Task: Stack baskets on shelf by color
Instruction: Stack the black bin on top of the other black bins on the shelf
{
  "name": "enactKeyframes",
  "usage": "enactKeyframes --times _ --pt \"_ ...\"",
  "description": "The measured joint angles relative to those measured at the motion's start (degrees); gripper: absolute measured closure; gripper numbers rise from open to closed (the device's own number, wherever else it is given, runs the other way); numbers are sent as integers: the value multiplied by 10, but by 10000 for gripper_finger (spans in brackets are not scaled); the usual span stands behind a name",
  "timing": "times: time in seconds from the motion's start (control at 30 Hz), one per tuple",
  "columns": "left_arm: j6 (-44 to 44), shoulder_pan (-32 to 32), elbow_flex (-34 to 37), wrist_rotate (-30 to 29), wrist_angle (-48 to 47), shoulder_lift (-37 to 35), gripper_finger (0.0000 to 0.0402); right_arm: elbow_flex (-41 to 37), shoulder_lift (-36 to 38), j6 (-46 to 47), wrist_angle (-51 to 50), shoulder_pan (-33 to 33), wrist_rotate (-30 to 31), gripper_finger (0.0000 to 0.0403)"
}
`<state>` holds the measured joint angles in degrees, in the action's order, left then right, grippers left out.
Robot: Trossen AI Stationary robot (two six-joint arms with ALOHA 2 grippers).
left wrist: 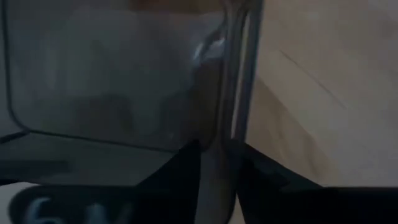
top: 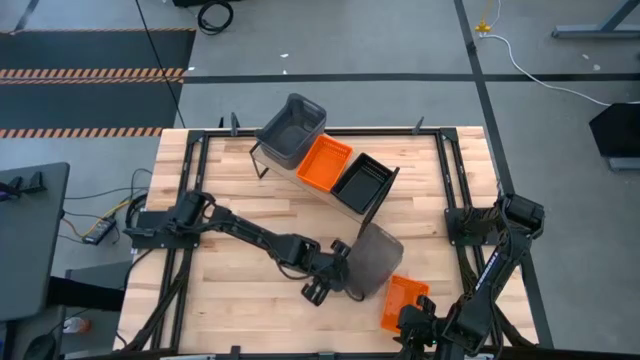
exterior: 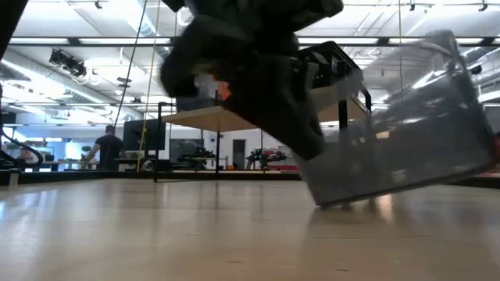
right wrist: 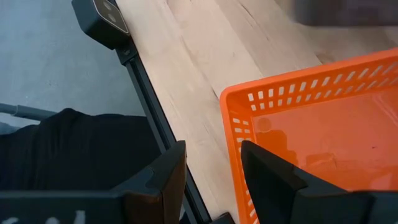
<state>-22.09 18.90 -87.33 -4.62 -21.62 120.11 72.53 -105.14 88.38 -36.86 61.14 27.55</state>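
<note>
Three baskets sit on the shelf (top: pixel 262 160) at twelve o'clock: grey, orange, black. The left gripper (top: pixel 343 277) pinches a tilted grey basket (top: pixel 375 260) mid-table; the right gripper's (right wrist: pixel 211 168) jaws are spread over an orange basket (top: pixel 403 301) at five o'clock.

The shelf (top: pixel 300 170) stands slantwise at the far side of the table (top: pixel 240 220), carrying three baskets (top: pixel 292 130) in a row, the middle basket (top: pixel 325 163) touching the end basket (top: pixel 362 182) nearest the table's centre. Nearer than the shelf, a fourth basket (top: pixel 375 262) sits tilted on the tabletop. Beyond it from the shelf, at the table's near edge, lies a fifth basket (top: pixel 403 301).
</note>
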Motion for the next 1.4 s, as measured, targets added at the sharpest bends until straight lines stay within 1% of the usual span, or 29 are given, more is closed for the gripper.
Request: enactKeyframes --times 0.3,0.47,0.6,0.93,1.07,1.3,1.4 --pt "24 54 -1 -6 -93 -7 369 0 0 0 2 0 0 242" --pt "35 77 1 -39 -110 -24 393 0 0 0 2 0 0 242" --pt "39 89 0 -66 -116 -59 392 0 0 -1 2 0 0 242" --pt "81 111 0 -89 -222 -160 392 0 0 -1 4 2 0 242" --pt "79 120 0 -131 -256 -209 392 0 0 -1 4 2 0 242" --pt "60 95 0 -204 -310 -284 391 0 0 -1 8 2 0 242" --pt "58 70 0 -210 -330 -307 391 0 0 -1 9 2 2 242"
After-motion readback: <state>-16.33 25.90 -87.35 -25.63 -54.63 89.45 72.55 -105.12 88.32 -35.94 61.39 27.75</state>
